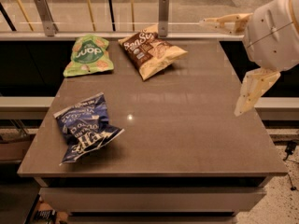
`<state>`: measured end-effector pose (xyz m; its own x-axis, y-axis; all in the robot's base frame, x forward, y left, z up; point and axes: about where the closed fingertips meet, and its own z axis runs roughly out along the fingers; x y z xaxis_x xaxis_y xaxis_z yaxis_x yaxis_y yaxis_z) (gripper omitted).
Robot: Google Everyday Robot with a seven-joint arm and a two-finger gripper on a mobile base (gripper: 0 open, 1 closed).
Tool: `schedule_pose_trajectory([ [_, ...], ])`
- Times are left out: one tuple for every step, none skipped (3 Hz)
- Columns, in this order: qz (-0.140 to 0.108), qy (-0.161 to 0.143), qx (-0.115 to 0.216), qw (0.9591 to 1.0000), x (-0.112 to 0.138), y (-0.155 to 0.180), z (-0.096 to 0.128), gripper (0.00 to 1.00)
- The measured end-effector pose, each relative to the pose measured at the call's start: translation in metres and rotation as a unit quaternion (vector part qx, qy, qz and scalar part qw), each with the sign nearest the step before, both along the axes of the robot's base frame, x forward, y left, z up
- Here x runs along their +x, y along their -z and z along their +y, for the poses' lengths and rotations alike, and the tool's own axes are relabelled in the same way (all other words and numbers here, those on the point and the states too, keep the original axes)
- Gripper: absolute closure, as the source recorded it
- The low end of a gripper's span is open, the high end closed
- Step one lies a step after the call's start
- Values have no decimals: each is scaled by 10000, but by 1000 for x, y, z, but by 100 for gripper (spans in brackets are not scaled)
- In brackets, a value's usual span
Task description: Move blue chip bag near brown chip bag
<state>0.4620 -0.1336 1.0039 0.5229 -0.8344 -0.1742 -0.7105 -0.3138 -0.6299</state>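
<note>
The blue chip bag (85,127) lies crumpled near the front left of the table, dark blue with white lettering. The brown chip bag (152,52) lies at the back middle, brown top and cream-yellow bottom. My gripper (219,67) hangs above the table's right side, far from both bags. Its two cream fingers (252,90) are spread wide apart, open and empty.
A light green chip bag (88,55) lies at the back left, beside the brown bag. The grey table (187,125) has a railing with metal posts (163,9) behind its far edge. Floor drops off at the right.
</note>
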Motion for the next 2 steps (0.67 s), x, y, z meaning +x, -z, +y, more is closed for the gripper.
schedule_pose_trajectory([
  [-554, -245, -152, 9980, 1, 0, 17, 0],
  [-1211, -695, -280, 9898, 12, 1, 44, 0],
])
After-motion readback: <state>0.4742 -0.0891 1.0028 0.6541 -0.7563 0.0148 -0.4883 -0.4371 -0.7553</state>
